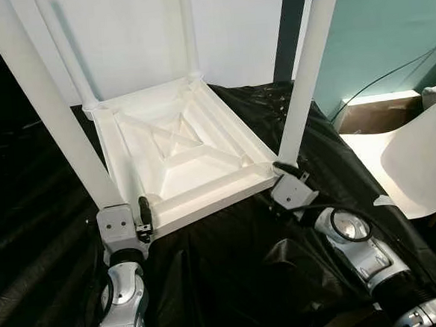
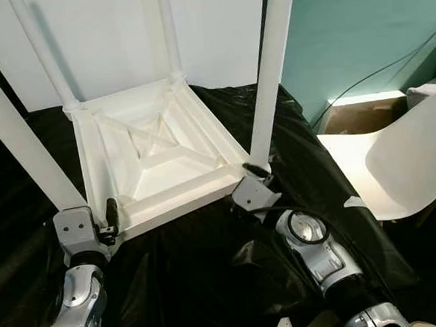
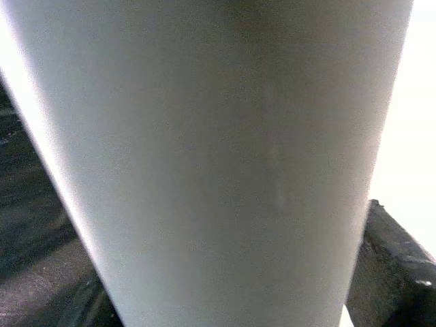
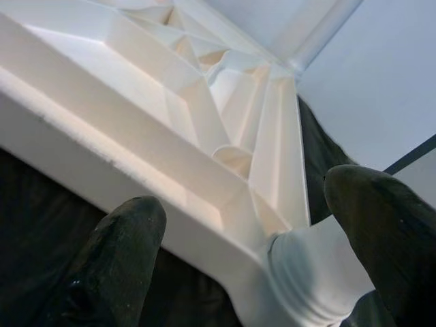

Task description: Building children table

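Left pincer (image 1: 136,218) pinching near-left leg (image 1: 45,101), right pincer (image 4: 245,245) spread around near-right leg (image 1: 302,83) base: uneven push could cock a leg in its tabletop (image 1: 179,147) socket.

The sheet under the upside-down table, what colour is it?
Black sheet, glossy; clearest in the left eye view.

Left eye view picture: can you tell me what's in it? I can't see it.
A white children's table lies upside down on a black sheet, its four legs pointing up. The robot's left gripper is at the base of the near left leg, and its right gripper is at the base of the near right leg.
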Tool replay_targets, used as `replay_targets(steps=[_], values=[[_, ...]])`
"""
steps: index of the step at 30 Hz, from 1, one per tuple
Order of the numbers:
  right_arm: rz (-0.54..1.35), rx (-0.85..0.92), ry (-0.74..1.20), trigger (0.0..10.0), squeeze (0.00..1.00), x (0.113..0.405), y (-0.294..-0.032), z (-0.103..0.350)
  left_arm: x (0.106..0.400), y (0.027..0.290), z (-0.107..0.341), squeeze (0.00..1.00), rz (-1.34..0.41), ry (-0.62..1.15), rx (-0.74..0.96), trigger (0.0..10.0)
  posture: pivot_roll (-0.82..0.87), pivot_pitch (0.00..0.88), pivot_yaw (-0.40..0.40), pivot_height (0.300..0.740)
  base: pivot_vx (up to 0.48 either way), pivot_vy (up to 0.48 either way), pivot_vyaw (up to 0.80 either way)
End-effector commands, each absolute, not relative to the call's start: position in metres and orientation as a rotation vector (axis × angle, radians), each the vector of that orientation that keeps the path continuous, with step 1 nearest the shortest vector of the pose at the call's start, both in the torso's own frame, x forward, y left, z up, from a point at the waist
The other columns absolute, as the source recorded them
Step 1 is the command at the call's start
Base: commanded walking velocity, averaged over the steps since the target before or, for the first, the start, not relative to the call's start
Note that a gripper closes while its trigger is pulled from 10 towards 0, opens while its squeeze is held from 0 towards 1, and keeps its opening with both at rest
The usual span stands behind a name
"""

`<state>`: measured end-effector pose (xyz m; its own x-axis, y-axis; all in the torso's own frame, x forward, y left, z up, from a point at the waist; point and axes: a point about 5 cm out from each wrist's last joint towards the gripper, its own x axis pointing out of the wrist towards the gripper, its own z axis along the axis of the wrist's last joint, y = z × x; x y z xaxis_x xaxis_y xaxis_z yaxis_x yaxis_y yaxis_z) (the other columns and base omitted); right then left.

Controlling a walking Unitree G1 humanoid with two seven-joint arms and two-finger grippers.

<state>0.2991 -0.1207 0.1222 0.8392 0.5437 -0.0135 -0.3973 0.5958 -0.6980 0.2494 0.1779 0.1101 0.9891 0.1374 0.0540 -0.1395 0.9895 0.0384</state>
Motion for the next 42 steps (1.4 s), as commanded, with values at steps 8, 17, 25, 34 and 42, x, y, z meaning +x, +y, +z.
replay_targets(steps=[8,17,25,34,42], values=[[0.619,-0.808,-0.223,10.0,0.00,0.296,-0.106,0.110,0.258,0.162,0.132,0.00,0.016,-0.149,0.013,0.0,0.17,0.000,-0.002,0.740,0.000,0.000,0.00],[0.660,-0.839,-0.207,10.0,0.00,0.294,-0.102,0.099,0.259,0.162,0.166,0.00,0.021,-0.259,-0.021,0.0,0.18,0.000,-0.012,0.740,0.000,0.000,0.00],[0.677,-0.886,-0.194,10.0,0.00,0.299,-0.100,0.092,0.250,0.161,0.183,0.00,-0.014,-0.313,-0.041,0.0,0.18,0.000,-0.015,0.740,0.000,0.000,0.00],[0.733,-0.997,-0.254,10.0,0.00,0.312,-0.076,0.092,0.229,0.147,0.195,0.00,-0.151,-0.350,-0.081,0.0,0.21,0.000,-0.034,0.740,0.000,0.000,0.00],[0.818,-1.124,-0.369,10.0,0.00,0.311,-0.054,0.095,0.225,0.138,0.197,0.00,-0.207,-0.351,-0.089,0.0,0.21,0.000,-0.042,0.740,0.000,0.000,0.00]])
